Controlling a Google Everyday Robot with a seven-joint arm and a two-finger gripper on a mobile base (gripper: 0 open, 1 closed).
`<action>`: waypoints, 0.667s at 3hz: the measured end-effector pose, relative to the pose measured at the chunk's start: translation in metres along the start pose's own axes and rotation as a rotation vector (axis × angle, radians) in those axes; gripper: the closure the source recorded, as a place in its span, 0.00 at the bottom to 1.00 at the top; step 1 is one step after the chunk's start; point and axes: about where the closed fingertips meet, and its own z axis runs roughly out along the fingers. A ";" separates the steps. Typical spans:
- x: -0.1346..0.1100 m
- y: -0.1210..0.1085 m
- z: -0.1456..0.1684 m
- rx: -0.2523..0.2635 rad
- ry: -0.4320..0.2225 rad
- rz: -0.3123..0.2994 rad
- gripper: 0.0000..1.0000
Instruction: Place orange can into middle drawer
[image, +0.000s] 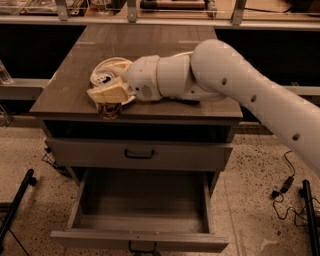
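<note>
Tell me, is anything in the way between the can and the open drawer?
Nothing visible. The gripper sits on the can at the tabletop's front edge. The open drawer below is pulled out past the shut drawer front, and nothing shows inside it. The bowl stands behind the can, off that path.

A pale speckled floor (260, 165) spreads around a grey wood-grain cabinet (190, 156). Its dark tabletop (150, 45) runs back to a far rail (165, 22) set with metal posts. Behind it, black recesses open to the left and right. A thin cable (286, 182) trails over the floor on the right, and a black stand leg (17, 200) slants in on the left. The tool (108, 96) sits over the tabletop's near left edge.
</note>
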 end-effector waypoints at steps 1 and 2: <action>0.019 0.027 -0.027 -0.035 -0.059 0.038 1.00; 0.027 0.051 -0.052 -0.093 -0.083 0.036 1.00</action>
